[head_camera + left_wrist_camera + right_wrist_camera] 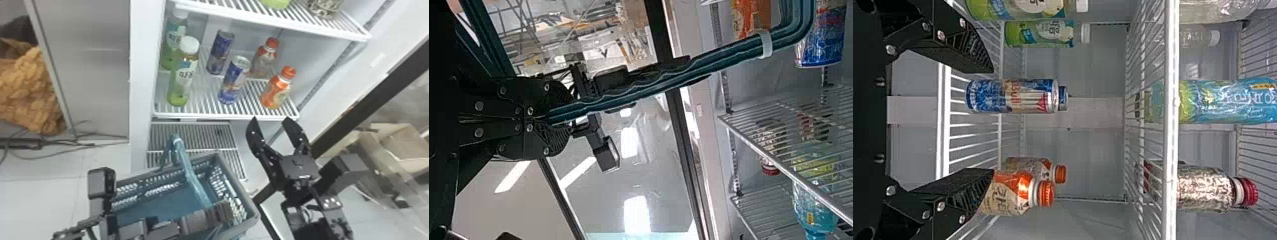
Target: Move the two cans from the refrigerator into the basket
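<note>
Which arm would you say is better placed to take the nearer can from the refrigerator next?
The right, I think: its open gripper faces the nearer can on the shelf, while the left gripper is shut on the basket handle.

The place looks like a lab or workshop: loose cables (95,144) trail over pale floor tiles (41,198) at the head view's left, brown boxes (407,143) sit at its right, a refrigerator (140,79) of drinks (181,78) stands mid-frame, and assorted clutter (604,47) shows at the left wrist view's top
</note>
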Motion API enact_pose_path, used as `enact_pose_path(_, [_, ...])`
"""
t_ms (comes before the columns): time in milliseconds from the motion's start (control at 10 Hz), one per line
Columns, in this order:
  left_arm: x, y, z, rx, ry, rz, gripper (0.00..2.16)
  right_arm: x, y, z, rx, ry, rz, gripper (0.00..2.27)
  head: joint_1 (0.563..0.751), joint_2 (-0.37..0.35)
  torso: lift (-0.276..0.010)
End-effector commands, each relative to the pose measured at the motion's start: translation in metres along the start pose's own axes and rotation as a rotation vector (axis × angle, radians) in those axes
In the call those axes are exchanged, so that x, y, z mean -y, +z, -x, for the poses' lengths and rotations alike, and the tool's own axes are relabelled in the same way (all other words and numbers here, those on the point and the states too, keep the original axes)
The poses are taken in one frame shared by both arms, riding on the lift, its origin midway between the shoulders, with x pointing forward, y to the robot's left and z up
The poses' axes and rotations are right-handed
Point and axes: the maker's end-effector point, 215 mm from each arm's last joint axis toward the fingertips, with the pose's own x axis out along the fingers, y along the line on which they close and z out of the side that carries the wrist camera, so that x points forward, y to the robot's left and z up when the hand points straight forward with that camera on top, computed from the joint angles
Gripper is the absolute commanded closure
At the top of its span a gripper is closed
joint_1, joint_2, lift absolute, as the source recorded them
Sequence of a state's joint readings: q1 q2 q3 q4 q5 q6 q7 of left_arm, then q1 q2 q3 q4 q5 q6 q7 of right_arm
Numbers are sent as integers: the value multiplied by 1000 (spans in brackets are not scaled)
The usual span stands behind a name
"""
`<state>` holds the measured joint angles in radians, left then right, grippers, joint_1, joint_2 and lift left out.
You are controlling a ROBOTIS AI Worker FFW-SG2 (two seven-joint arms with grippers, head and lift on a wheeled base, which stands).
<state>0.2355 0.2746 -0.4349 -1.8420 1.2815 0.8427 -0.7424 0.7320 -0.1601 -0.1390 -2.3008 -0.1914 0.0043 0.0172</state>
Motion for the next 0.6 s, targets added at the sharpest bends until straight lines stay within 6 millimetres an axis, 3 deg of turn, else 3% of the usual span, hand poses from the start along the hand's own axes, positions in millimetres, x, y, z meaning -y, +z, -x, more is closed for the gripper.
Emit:
enact_pose_path(0, [0, -1, 0, -2, 0, 3, 1182, -4, -4, -10, 16, 10, -6, 305, 695, -350, -276])
enact_pose_path(500, [0, -1, 0, -2, 0, 3, 1181, -14, -21, -47, 44, 34, -25, 202, 695, -350, -276])
